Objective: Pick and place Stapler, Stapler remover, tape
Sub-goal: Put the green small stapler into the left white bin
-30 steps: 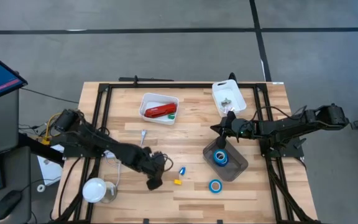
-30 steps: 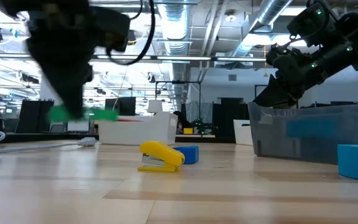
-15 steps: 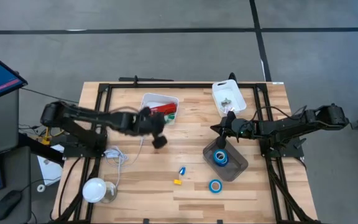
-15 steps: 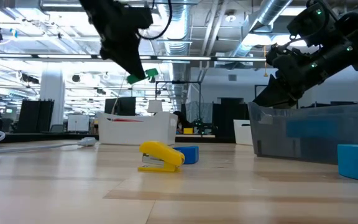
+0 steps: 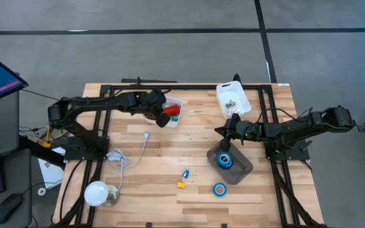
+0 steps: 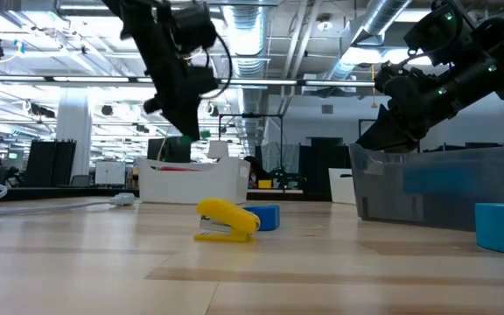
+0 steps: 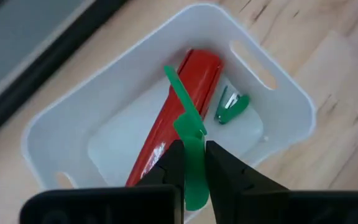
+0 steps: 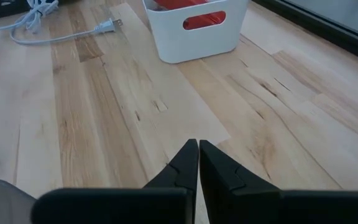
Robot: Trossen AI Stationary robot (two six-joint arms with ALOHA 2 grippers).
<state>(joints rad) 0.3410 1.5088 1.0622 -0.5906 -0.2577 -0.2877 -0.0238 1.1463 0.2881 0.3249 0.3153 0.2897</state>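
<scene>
My left gripper (image 5: 163, 118) hangs over the white bin (image 5: 152, 101) at the table's far middle, shut on a green stapler remover (image 7: 190, 134). In the bin lie the red stapler (image 7: 178, 115) and a second green stapler remover (image 7: 232, 107). My right gripper (image 5: 225, 144) waits shut above the clear container (image 5: 241, 171), which holds a blue tape roll (image 5: 224, 159). Another tape roll (image 5: 219, 189) lies on the table near that container. My left gripper pinches the green stapler remover's near end (image 7: 194, 180) between its two fingers (image 7: 171, 171). The fingers slant down from the table's left side. The rest of the piece juts out past the fingertips, lifted clear above the bin and the red stapler.
A small yellow piece (image 5: 180, 185) and a small blue piece (image 5: 185, 173) lie on the wood near the table's middle. A second white tray (image 5: 233, 98) stands at the far right. A white cable (image 5: 146, 136) and a round white thing (image 5: 96, 193) lie at the left.
My left gripper has swung from the near middle of the table toward the far edge and up, turning as it went. It has carried the green stapler remover with it and now hangs over the white bin. The right arm has kept still.
</scene>
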